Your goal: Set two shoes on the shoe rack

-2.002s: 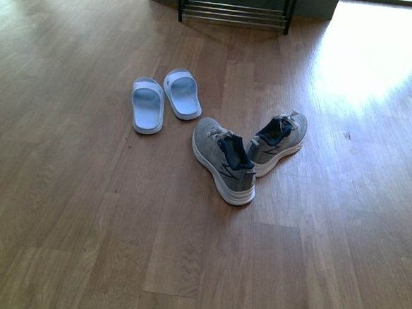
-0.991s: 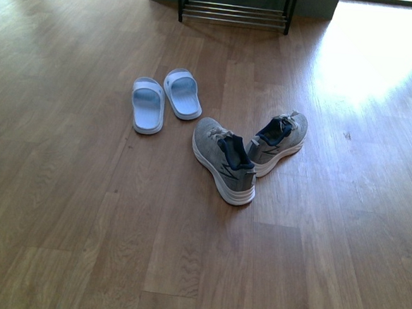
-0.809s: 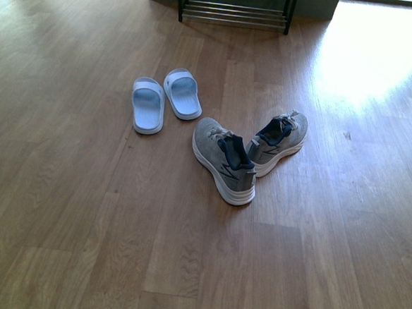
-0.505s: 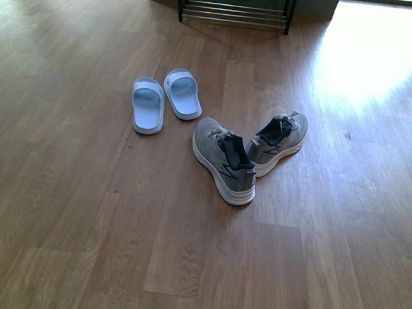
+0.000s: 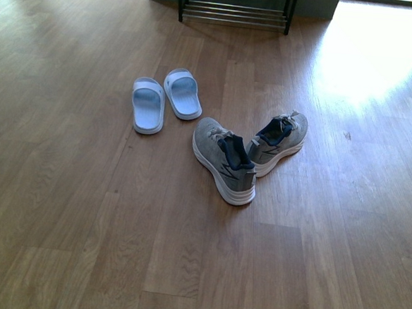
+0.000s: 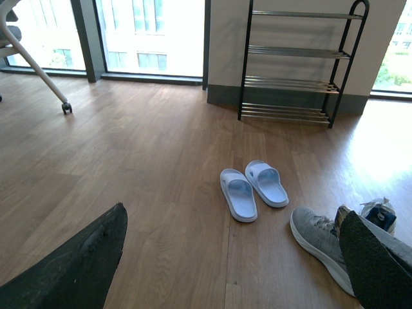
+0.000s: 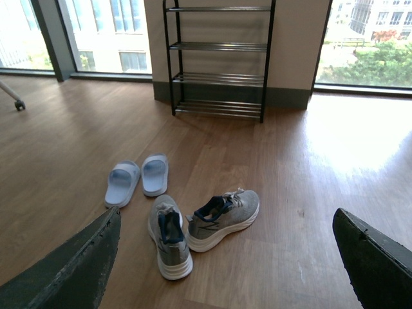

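Two grey sneakers with white soles and navy linings lie on the wood floor, heels close together: one [image 5: 223,159] points away, the other [image 5: 279,140] angles right. The shoe rack [image 5: 233,13], black-framed with chrome rods, stands against the far wall. Neither arm shows in the front view. My left gripper [image 6: 228,270] is open above the floor, with a sneaker [image 6: 318,235] by one finger [image 6: 376,264]. My right gripper [image 7: 225,267] is open too, hovering short of both sneakers [image 7: 168,235] [image 7: 222,215]. The rack [image 7: 219,61] shows several tiers.
A pair of light blue slides [image 5: 148,106] [image 5: 183,93] lies left of the sneakers, between them and the rack. A chair leg with a caster [image 6: 66,107] stands far left near the windows. Bright sunlight falls on the floor [image 5: 376,53] at right.
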Motion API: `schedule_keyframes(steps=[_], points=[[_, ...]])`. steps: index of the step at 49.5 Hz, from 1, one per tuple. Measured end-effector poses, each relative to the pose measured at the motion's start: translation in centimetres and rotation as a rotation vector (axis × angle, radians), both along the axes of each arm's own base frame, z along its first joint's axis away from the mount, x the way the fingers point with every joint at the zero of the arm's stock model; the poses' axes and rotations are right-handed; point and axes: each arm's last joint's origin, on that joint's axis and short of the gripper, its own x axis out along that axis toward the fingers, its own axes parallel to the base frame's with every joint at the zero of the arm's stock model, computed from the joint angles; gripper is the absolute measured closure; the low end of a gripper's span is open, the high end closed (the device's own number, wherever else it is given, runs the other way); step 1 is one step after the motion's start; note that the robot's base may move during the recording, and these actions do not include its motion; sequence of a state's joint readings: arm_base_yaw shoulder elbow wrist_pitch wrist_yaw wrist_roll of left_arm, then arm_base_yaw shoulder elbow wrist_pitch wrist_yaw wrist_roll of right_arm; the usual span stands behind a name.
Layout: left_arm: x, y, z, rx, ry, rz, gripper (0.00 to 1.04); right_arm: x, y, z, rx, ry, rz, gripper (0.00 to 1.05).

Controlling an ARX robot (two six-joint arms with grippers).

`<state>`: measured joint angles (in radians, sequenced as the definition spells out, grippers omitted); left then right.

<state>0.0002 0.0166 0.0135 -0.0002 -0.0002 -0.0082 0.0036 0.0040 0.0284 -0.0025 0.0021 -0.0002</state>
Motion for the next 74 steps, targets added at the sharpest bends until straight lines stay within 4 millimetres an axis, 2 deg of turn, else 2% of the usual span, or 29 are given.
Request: schedule_keyframes(steps=[74], points=[[0.00,0.00,0.00,0.000,0.000,0.000,0.09,0.00,0.00,0.00,0.000,0.000,0.000,0.09]])
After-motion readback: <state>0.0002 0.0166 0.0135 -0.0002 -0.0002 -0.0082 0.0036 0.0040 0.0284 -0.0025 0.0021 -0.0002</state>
